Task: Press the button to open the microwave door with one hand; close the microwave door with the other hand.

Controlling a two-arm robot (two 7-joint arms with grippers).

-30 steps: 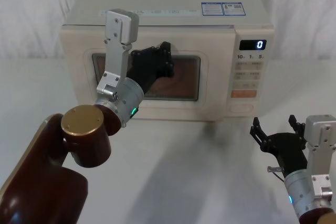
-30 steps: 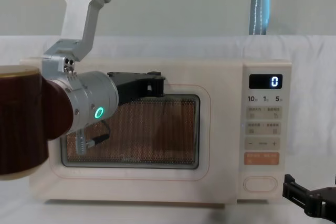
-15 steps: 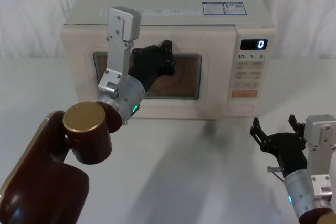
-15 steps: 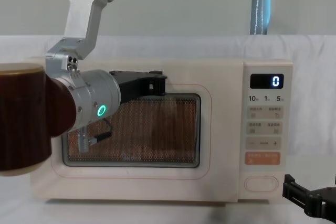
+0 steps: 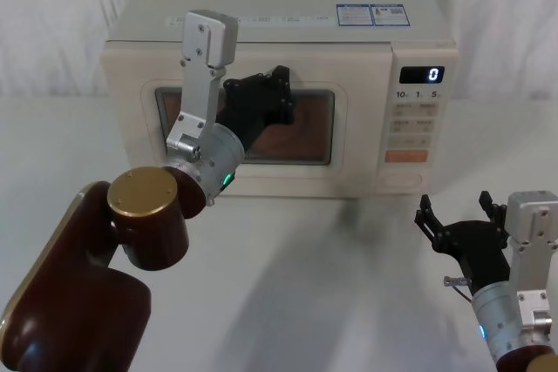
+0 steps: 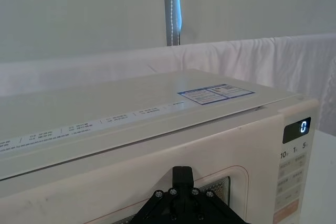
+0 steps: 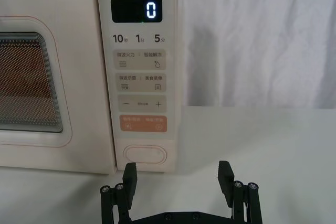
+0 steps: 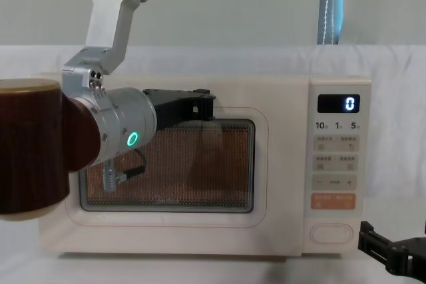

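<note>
Here the microwave door [image 5: 240, 128] lies flush with the oven front, a wide cream panel with a dark rounded window and a thin pinkish outline. My left gripper [image 5: 281, 96] is raised against its upper part, over the top edge of the window; whether it touches the panel I cannot tell, nor whether its fingers stand apart or together. In the chest view the left gripper [image 8: 200, 106] crosses the top left of the window, and my silver wrist and brown forearm cover much of the door's left half.

The button [image 7: 145, 155] sits at the foot of the narrow keypad panel [image 7: 138, 72], to the right of the door: a plain cream oval, unmarked. My right gripper [image 7: 178, 179] hovers just in front of and below it, apart from it, with its two black fingers [image 7: 129, 176] spread wide. Above the button come an orange key [image 7: 143, 123], rows of small cream keys, and a display [image 7: 136, 10] reading 0.

The microwave [image 5: 261, 6] stands on a white table [image 5: 331, 285], a white cloth behind it.
</note>
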